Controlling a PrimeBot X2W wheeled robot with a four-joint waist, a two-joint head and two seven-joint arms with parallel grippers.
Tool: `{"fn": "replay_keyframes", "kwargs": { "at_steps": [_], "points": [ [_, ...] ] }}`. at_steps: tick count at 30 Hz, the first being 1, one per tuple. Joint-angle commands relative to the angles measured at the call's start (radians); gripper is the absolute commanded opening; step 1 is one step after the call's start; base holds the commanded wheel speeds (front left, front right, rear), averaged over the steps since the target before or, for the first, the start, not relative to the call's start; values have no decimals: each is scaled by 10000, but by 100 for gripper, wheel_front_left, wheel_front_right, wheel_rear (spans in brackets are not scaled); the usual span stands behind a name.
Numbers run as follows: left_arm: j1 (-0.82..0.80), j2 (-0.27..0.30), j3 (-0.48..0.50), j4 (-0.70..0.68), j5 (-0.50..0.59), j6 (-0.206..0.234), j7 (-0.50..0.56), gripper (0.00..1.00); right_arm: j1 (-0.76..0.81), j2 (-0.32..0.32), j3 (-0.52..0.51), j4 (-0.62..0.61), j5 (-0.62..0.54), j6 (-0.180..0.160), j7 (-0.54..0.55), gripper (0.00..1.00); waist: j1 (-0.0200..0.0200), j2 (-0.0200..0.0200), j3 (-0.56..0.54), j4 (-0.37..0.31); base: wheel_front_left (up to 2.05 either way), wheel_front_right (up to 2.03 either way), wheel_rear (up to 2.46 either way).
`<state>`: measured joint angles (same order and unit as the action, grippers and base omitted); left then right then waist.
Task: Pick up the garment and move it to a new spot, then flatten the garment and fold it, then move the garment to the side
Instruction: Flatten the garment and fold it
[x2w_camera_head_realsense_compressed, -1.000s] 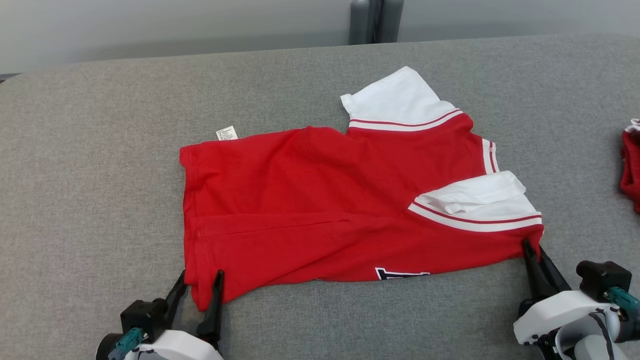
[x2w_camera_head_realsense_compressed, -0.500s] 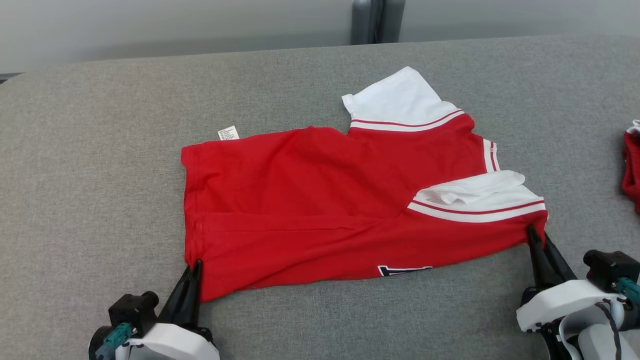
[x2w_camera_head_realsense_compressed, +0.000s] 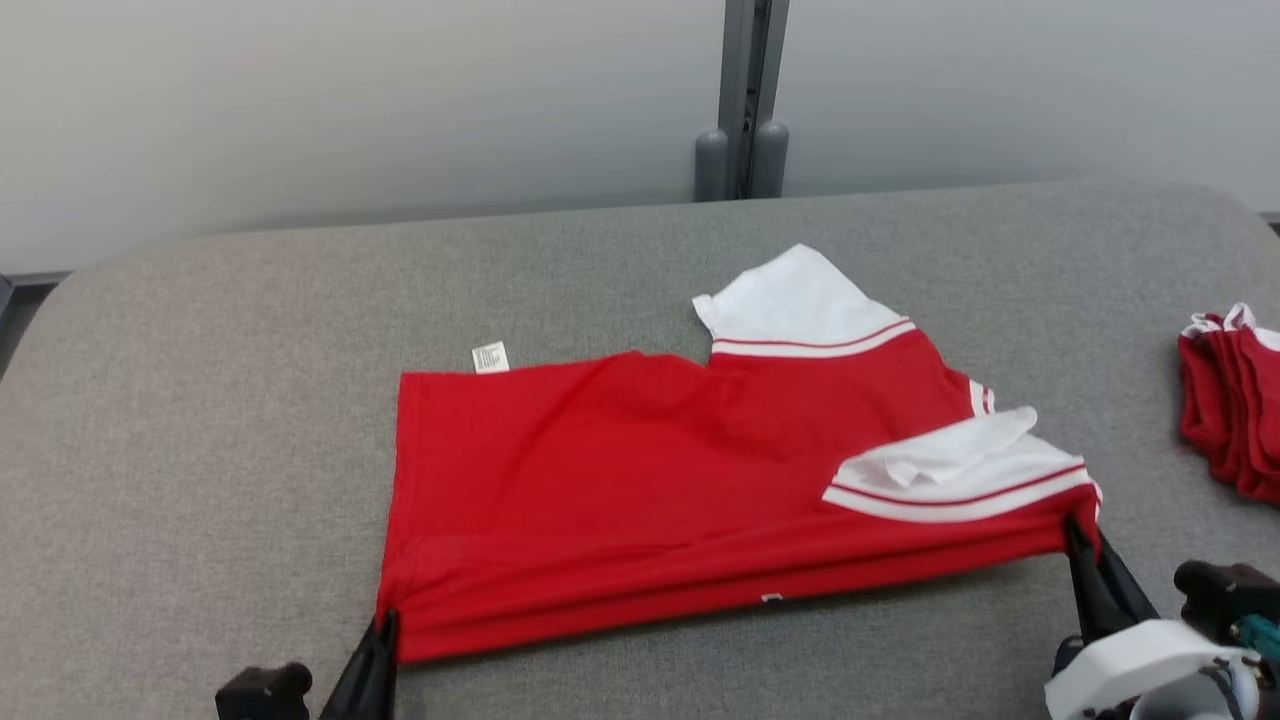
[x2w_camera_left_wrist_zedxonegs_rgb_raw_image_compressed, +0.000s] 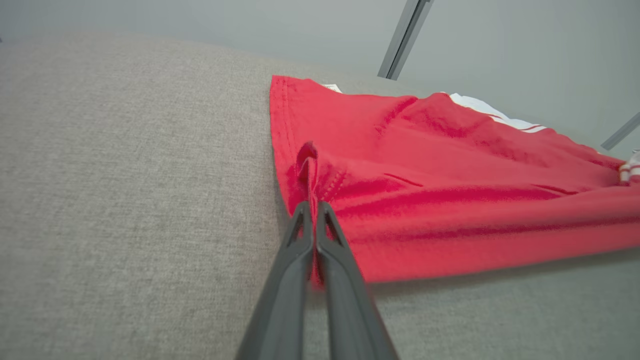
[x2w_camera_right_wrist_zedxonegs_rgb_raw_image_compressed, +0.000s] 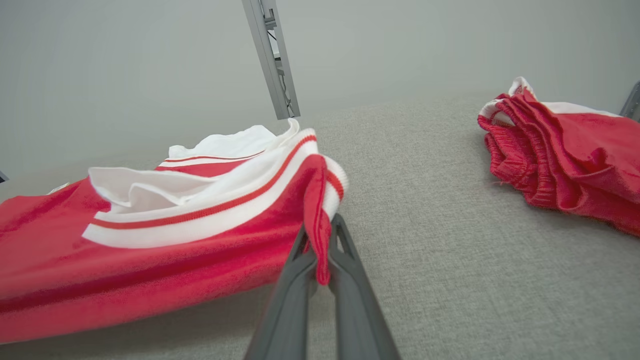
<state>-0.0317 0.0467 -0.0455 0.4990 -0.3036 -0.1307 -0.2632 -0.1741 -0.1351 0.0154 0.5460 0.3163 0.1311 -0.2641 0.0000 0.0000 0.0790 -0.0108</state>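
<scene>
Table (x2w_camera_head_realsense_compressed: 200, 400) of grey fabric, pale wall (x2w_camera_head_realsense_compressed: 350, 100); left end effector (x2w_camera_head_realsense_compressed: 385, 625), right end effector (x2w_camera_head_realsense_compressed: 1075, 530) clamp garment (x2w_camera_head_realsense_compressed: 600, 480).

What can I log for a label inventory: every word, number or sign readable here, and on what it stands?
White tag at the far hem corner of the red garment: printed lines, too small to read.
Scrap of dark-and-white print at the garment's near folded edge: mostly hidden, unreadable.
Nothing else carries lettering.

Soft, even light; faint shadow under the garment (x2w_camera_head_realsense_compressed: 620, 480); wrist views blurred near edges.
</scene>
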Motion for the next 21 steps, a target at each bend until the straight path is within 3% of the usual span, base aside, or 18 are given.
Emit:
{"fn": "replay_keyframes", "kwargs": {
  "at_steps": [1, 14, 15, 16, 17, 18, 19, 21],
  "points": [
    [325, 85, 8, 305, -71, 8, -14, 0, 373, -150, 7, 97, 124, -6, 8, 0, 0, 0, -647, -45, 0, 0, 0],
    [910, 83, -92, 1398, -69, 8, -14, 0, 1194, -118, 543, 1045, 50, -8, 8, 0, 0, 0, -723, 85, 0, 0, 0],
    [833, 88, -125, 1522, -55, 8, -14, 7, 1146, -89, 587, 1167, -1, -8, 9, 2, 0, 0, -680, 89, 0, 0, 0],
    [731, 93, -133, 1581, -52, 20, -14, 31, 1060, -72, 598, 1299, -9, -6, 8, 18, 0, 0, -610, 87, 0, 0, 0],
    [664, 90, -155, 1654, -13, 75, -14, 61, 967, -74, 570, 1427, -50, -6, 8, 81, 0, 0, -553, 86, 0, 0, 0],
    [631, 80, -183, 1737, -14, 117, -12, 92, 884, -59, 552, 1510, -83, -6, 8, 100, 0, 0, -498, 82, 0, 0, 0],
    [586, 80, -215, 1764, 22, 146, -12, 100, 805, -39, 504, 1534, -122, -6, 8, 100, 0, 0, -456, 75, 0, 0, 0],
    [483, 71, -273, 1722, 107, 239, -3, 100, 685, -42, 350, 1492, -262, -4, 8, 100, 0, 0, -389, 62, 0, 0, 0]
  ]
}}
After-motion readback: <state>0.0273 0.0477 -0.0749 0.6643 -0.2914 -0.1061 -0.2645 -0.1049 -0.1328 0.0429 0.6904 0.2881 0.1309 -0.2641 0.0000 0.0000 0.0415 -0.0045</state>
